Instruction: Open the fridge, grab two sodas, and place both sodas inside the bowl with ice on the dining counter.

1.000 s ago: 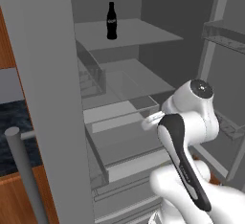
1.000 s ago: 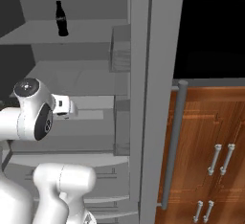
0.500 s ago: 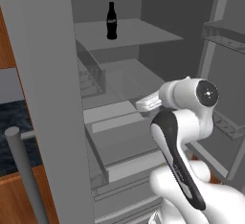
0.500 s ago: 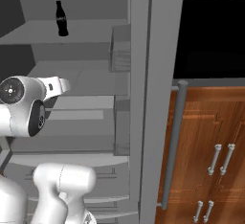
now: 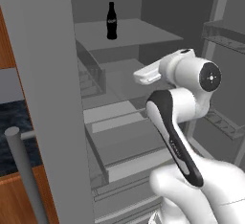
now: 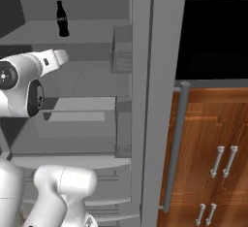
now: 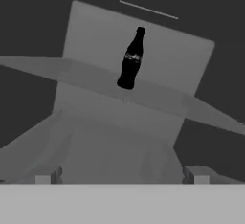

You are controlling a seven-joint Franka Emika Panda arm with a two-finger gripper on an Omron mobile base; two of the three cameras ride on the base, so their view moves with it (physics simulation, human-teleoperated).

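Currently the slim black contoured cola bottle stands upright on the upper grey shelf of the tall grey steel fridge, doors open. Judgement: rigid, light, smooth curved sides likely slippery; narrow base, so a nudge could topple it. Best hold looks like the waisted mid-body, squarely across, below the label. Claw is spread fully wide, carrying nothing, well short of the bottle and aimed at it. Shelf is flat and bare around the bottle; approach room is good, with the reddish-brown wood cabinets beside the right door.
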